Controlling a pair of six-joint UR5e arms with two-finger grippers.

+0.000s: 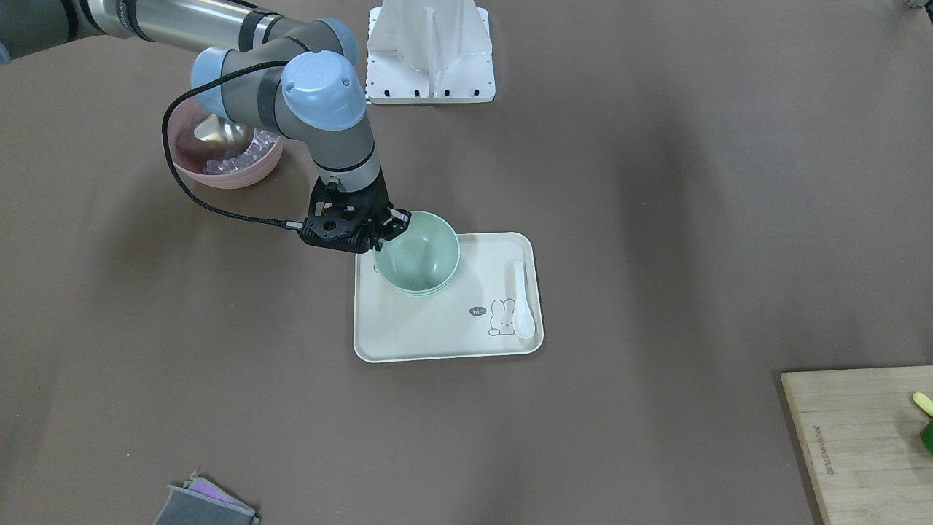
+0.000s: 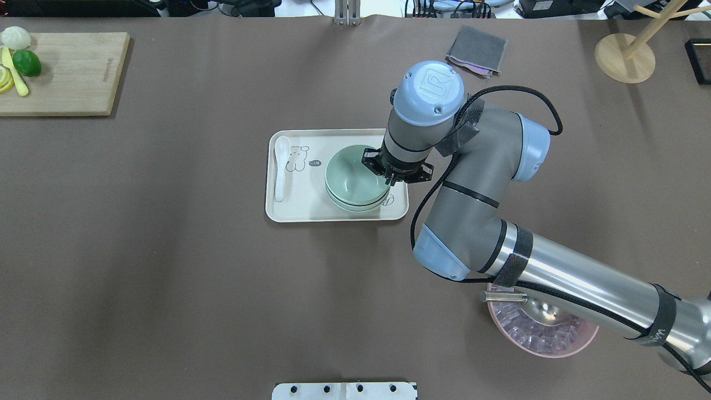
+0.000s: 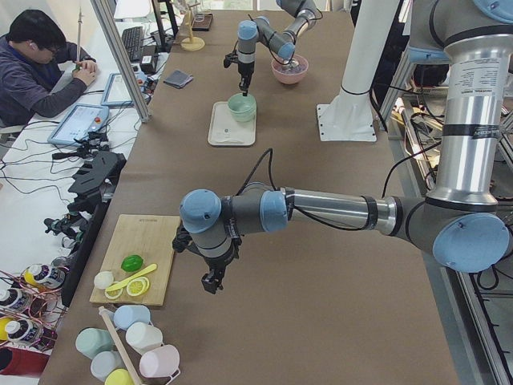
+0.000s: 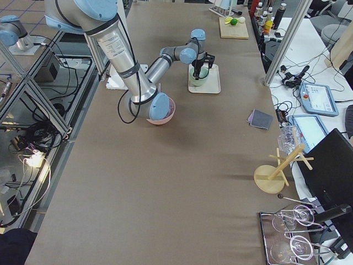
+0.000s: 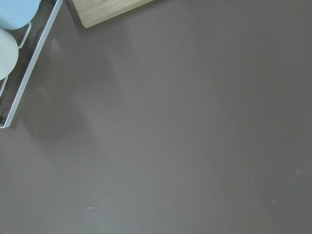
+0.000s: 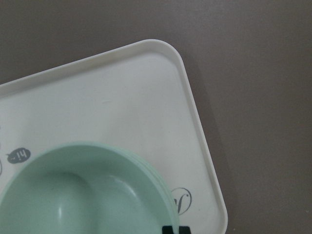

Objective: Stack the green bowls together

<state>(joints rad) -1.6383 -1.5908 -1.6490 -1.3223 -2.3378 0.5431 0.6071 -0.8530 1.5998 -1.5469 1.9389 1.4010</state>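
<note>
Green bowls (image 1: 417,255): nested on the tray (image 1: 437,339), at its end toward the robot's right. Right gripper (image 1: 392,224) fingers look pinched on the top bowl (image 2: 355,176) rim. Watch the retreat: if you lift before letting go, the stack likely drags askew. Bowls pale mint, matte, lower rims showing offset. Left gripper (image 3: 212,282) hangs over the tabletop; cannot tell its fingers' state.
</note>
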